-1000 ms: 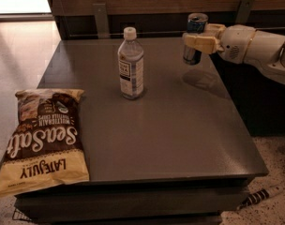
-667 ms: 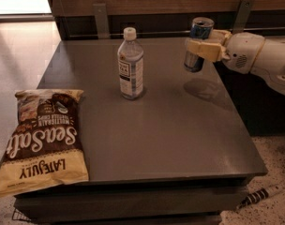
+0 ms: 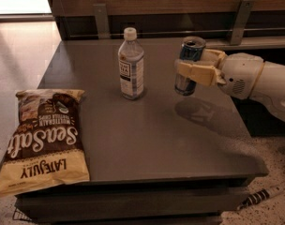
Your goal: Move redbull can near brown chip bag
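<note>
The redbull can (image 3: 189, 64), blue and silver with an open silver top, is held upright above the right part of the grey table (image 3: 147, 139). My gripper (image 3: 195, 71) comes in from the right on a white arm and is shut on the can's middle, its tan fingers (image 3: 198, 73) wrapped around it. The can's shadow lies on the table below. The brown chip bag (image 3: 43, 139) lies flat at the table's front left corner, far to the left of the can.
A clear water bottle (image 3: 131, 64) with a white cap stands upright at the middle back of the table, between the can and the bag. A dark wall rail with metal brackets (image 3: 101, 18) runs behind the table. A striped cable (image 3: 262, 197) lies on the floor at lower right.
My gripper has carried the can forward and a little leftward over the table, toward the bottle. The bottle and bag have not moved.
</note>
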`<state>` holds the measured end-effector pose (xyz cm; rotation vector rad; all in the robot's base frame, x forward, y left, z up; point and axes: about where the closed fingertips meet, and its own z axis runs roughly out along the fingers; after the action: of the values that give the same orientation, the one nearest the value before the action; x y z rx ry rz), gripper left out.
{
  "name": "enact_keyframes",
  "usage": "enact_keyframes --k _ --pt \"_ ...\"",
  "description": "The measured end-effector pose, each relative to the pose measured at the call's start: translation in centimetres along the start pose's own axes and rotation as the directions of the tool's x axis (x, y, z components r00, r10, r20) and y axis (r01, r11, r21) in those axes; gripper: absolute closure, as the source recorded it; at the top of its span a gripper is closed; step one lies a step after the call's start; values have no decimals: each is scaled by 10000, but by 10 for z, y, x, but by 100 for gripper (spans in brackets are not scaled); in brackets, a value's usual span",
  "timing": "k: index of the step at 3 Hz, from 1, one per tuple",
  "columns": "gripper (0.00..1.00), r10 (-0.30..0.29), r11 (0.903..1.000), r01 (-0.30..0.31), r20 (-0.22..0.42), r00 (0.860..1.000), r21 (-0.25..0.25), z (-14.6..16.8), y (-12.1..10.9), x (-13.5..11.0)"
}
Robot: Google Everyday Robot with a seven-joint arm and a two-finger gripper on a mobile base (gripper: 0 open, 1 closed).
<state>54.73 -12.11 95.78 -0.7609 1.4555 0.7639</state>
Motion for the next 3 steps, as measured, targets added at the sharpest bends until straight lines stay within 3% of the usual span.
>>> enact_keyframes --k 1,2,3 --pt "100 14 9991 -15 -14 10000 -430 12 47 15" --pt "100 -39 9928 57 152 9999 -1199 36 98 27" --pt "100 -36 9852 77 243 9997 -1710 52 124 32"
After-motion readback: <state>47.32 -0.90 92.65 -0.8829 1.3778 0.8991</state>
